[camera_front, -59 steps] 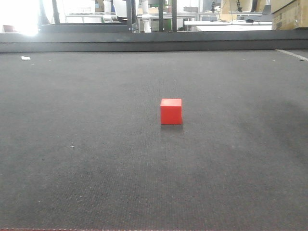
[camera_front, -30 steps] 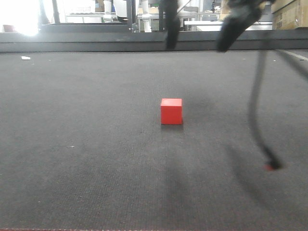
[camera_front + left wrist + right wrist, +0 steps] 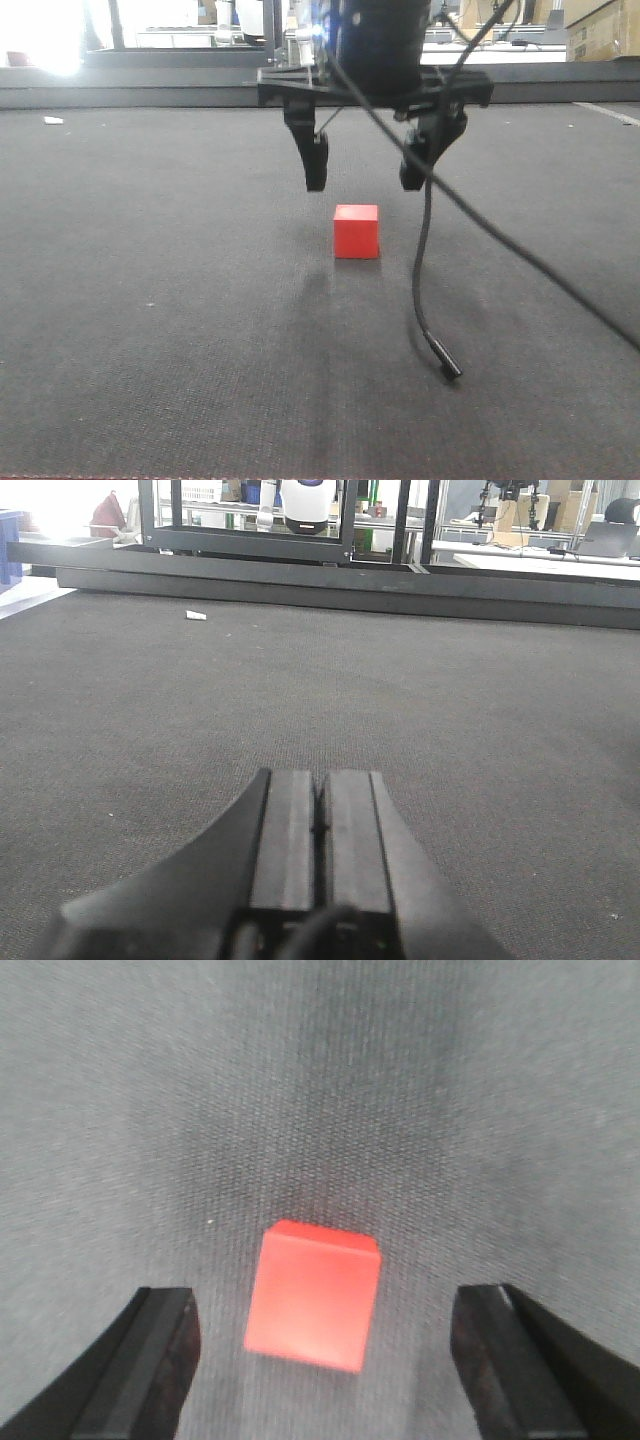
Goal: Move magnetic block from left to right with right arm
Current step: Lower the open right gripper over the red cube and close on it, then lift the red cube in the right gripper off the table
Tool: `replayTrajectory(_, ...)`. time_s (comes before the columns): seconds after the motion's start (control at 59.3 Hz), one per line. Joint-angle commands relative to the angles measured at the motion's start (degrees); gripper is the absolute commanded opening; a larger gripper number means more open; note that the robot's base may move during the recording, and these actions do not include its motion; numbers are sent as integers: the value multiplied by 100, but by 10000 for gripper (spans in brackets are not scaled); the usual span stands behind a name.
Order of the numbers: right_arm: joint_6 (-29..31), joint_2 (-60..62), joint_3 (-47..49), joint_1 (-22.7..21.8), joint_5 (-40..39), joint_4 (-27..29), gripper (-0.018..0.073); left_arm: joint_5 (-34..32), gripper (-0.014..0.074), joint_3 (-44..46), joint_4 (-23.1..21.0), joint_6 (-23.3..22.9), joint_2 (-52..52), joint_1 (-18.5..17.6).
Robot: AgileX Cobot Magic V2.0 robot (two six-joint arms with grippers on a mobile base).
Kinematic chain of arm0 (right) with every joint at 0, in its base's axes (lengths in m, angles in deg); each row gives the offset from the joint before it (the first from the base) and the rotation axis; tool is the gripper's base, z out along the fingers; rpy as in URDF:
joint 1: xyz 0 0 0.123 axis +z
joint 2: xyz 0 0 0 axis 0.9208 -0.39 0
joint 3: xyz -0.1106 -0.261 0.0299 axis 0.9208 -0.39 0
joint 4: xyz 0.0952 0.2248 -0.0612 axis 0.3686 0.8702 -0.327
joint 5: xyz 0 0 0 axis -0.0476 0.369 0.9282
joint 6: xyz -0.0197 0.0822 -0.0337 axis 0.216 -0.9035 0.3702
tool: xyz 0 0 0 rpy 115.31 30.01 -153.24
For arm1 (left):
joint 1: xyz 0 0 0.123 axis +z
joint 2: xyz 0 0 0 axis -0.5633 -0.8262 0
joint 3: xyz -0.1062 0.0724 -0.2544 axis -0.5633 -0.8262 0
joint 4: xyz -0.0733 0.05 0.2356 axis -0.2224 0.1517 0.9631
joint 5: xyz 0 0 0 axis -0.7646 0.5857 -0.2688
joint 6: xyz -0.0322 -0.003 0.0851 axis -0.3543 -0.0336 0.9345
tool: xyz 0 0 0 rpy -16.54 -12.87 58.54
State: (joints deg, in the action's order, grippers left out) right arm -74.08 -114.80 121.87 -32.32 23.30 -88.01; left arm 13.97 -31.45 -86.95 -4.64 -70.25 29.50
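Note:
The magnetic block [image 3: 356,231], a plain red cube, rests on the dark grey mat near the middle. My right gripper [image 3: 364,175] hangs open just above it, one finger to each side of the cube's top and clear of it. In the right wrist view the magnetic block [image 3: 313,1297] lies between the two wide-apart fingertips [image 3: 150,1360] of my right gripper [image 3: 325,1355], untouched. My left gripper [image 3: 321,800] is shut with nothing in it, held level well above bare mat; the cube is out of that view.
A black cable [image 3: 432,290] dangles from the right arm and ends on the mat right of the cube. A raised black ledge [image 3: 150,90] bounds the far edge. A small white scrap [image 3: 53,121] lies far left.
The right arm has come down from above into view, its open gripper now straddling the space just over the cube. The cable swung leftward. The cube has not moved.

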Motion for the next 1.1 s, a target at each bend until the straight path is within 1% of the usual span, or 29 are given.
replayTrajectory(0.0, -33, 218, 191, -26, -244, -163, 613, -515, -116, -59, 0, -25, 85, 13)
replayTrajectory(0.321, -100, -115, 191, -55, -395, -92, 609, -515, -116, -59, 0, -25, 85, 13)
replayTrajectory(0.388, -100, -169, 191, -55, -395, -85, 584, -515, -116, -59, 0, -25, 85, 13)
replayTrajectory(0.422, -100, -187, 191, -55, -402, -85, 555, -515, -116, -59, 0, -25, 85, 13)
replayTrajectory(0.489, -100, -209, 191, -55, -429, -85, 470, -515, -116, -59, 0, -25, 85, 13)
replayTrajectory(0.574, -100, -216, 191, -55, -437, -85, 358, -515, -116, -59, 0, -25, 85, 13)
replayTrajectory(0.59, -100, -216, 191, -55, -437, -85, 320, -515, -116, -59, 0, -25, 85, 13)
replayTrajectory(0.709, -100, -203, 191, -55, -442, -85, 222, -515, -116, -59, 0, -25, 85, 13)
replayTrajectory(0.81, -20, -113, 191, -61, -478, -85, 217, -515, -116, -59, 0, -25, 85, 13)
replayTrajectory(0.894, 176, 13, 206, -117, -503, -85, 217, -515, -116, -59, 0, -25, 85, 13)
replayTrajectory(0.995, 588, 244, 206, -227, -495, -85, 217, -515, -116, -59, 0, -25, 85, 13)
replayTrajectory(1.08, 1064, 457, 206, -365, -409, -85, 217, -515, -116, -59, 0, -25, 85, 13)
